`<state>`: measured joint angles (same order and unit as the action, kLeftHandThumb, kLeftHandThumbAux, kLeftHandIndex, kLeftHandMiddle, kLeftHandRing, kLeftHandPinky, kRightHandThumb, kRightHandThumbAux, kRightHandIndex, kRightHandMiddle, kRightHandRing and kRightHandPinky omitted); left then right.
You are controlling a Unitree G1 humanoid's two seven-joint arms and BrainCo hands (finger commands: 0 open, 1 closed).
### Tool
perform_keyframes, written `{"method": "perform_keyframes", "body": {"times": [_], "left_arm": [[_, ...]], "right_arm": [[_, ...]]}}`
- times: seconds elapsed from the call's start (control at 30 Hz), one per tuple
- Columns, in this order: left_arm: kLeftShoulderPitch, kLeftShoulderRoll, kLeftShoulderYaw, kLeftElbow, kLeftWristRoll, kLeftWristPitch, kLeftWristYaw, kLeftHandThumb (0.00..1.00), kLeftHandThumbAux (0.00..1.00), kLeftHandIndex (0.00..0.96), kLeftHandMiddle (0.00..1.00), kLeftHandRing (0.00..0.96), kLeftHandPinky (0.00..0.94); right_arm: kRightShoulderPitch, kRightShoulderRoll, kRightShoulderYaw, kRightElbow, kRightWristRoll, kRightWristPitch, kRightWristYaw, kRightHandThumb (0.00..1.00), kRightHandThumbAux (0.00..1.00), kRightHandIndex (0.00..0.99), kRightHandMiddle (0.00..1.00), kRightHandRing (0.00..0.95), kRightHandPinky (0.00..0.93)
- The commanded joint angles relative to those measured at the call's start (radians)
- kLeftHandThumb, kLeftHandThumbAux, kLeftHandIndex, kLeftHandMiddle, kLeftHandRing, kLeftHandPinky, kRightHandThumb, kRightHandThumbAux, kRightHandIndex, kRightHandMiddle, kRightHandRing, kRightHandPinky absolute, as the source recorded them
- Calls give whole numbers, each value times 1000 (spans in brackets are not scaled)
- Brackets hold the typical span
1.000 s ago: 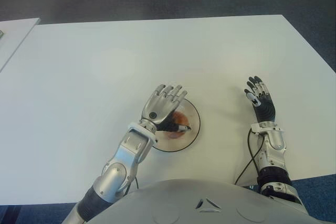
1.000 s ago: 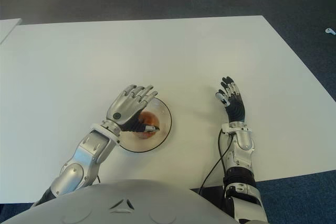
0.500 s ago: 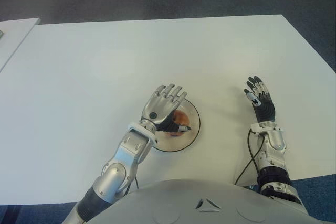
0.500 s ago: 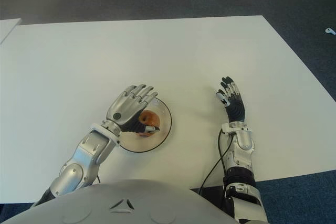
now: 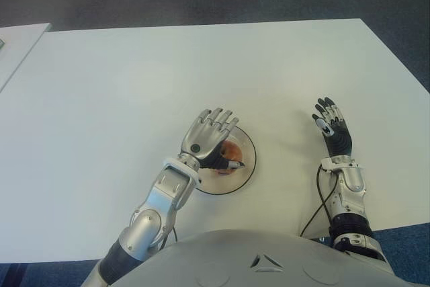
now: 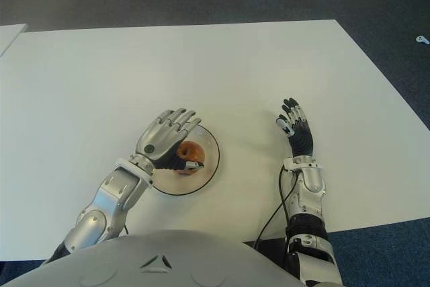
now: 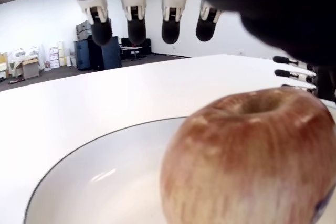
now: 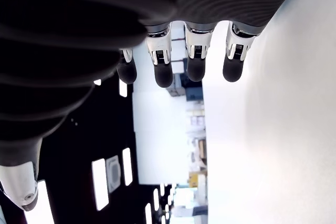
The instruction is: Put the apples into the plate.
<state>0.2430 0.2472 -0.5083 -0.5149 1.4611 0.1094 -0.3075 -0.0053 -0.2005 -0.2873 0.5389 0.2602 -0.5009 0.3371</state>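
A red and yellow apple [image 5: 232, 148] sits in the round white plate [image 5: 248, 166] near the table's front edge. My left hand [image 5: 213, 136] hovers over it, palm down, partly hiding it. In the left wrist view the fingers [image 7: 134, 9] stretch straight out above the apple [image 7: 247, 156], which stands on the plate [image 7: 105, 182] with its stem dimple up; the thumb lies beside it. My right hand [image 5: 330, 126] shows to the right of the plate, fingers [image 8: 163, 56] extended and holding nothing.
The white table [image 5: 134, 85] spreads wide to the left and far side of the plate. A second white table's corner [image 5: 17, 45] shows at the far left. A black cable [image 5: 316, 206] runs along my right forearm. Dark carpet surrounds the table.
The left hand has stayed practically still over the apple, which now shows more clearly and stays in the plate. The right hand has not moved.
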Motion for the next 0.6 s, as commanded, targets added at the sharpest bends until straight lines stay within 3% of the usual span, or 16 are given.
{"method": "perform_keyframes", "body": {"times": [0.03,0.2,0.33,0.47,0.6], "left_arm": [[58,-76,35,-14,-56,66,64,28,256,0,0,0,0],[122,-175,105,-38,-218,105,205,67,277,0,0,0,20],[154,-220,154,-45,-342,80,330,76,299,18,3,0,39],[176,-253,181,-47,-461,56,405,55,310,44,17,9,49],[208,-290,212,-47,-656,2,456,64,323,61,39,29,64]], "right_arm": [[32,22,9,21,1,34,-4,293,557,36,103,32,0],[38,25,15,11,-9,38,-14,289,556,29,97,31,0],[43,28,22,0,-14,43,-20,286,557,27,93,32,0],[48,29,28,-11,-15,50,-25,286,558,27,90,32,0],[53,31,36,-22,-15,58,-26,291,560,28,91,31,0]]}}
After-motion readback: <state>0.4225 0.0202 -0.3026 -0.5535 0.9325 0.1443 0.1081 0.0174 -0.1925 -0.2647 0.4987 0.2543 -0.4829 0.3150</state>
